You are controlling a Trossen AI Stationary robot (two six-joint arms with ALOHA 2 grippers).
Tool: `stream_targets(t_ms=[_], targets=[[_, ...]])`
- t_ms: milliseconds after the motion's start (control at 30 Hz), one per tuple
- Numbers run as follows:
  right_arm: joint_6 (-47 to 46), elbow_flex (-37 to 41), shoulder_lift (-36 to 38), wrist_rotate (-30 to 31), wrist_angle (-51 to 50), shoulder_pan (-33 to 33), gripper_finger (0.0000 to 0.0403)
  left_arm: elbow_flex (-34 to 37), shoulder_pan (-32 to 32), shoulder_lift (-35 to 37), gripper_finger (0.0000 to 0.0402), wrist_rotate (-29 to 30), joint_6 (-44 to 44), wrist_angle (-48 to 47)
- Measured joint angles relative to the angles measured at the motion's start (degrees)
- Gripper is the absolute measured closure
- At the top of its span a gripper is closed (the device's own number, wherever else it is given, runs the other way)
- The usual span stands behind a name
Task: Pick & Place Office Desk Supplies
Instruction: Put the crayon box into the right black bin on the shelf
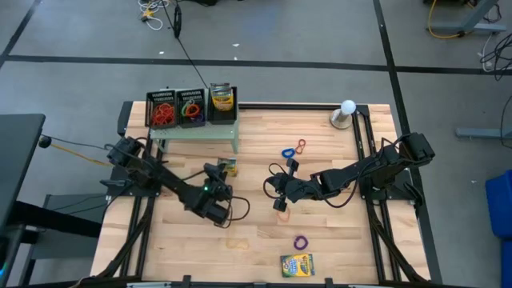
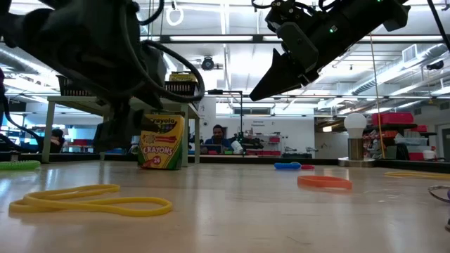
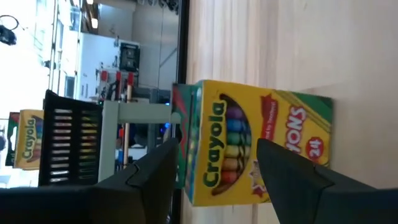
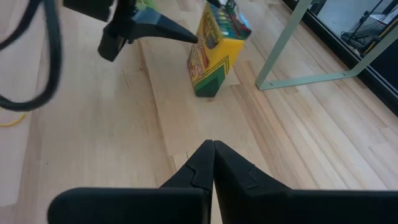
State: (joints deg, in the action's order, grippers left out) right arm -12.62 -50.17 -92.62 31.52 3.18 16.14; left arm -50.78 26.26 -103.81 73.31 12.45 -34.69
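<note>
Wooden tabletop first: your crayon box (image 3: 249,143) stands upright just in front of the green stand (image 1: 196,132). Your left gripper (image 3: 214,165) faces it, fingers apart, apparently to straddle it. Right gripper (image 4: 213,155), fingers together, waits near the stand.

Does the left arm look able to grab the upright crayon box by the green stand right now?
Probably yes. The left gripper is open, its fingers just short of the crayon box, with nothing between.

Wooden table (image 1: 336,240) bears crayon boxes (image 1: 297,265) and rubber bands (image 1: 300,242).
</note>
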Motion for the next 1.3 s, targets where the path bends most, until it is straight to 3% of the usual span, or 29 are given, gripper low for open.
stream_targets(t_ms=[300,467,700,900,1033,1300], targets=[[0.0,0.0,0.0,0.0,0.0,0.0,0.0387,0.0,-1.2,1.1,0.0174,-0.2,-0.2,-1.9],[0.0,0.0,0.0,0.0,-0.1,0.0,0.0387,0.0,-1.1,5.6,0.0174,-4.5,0.3,-3.0],[0.0,0.0,0.0,0.0,-0.2,0.0,0.0387,0.0,-4.7,17.0,0.0175,-21.5,-4.3,-3.0],[0.0,0.0,0.0,0.0,-0.1,0.0,0.0387,0.0,-13.7,24.3,0.0175,-38.2,-10.8,-0.6],[0.0,0.0,0.0,0.0,0.0,0.0,0.0387,0.0,-19.3,24.9,0.0175,-47.4,-17.0,4.3],[0.6,0.0,0.0,0.0,0.0,0.0,0.0387,-0.1,-25.4,21.6,0.0171,-55.9,-22.0,7.1]])
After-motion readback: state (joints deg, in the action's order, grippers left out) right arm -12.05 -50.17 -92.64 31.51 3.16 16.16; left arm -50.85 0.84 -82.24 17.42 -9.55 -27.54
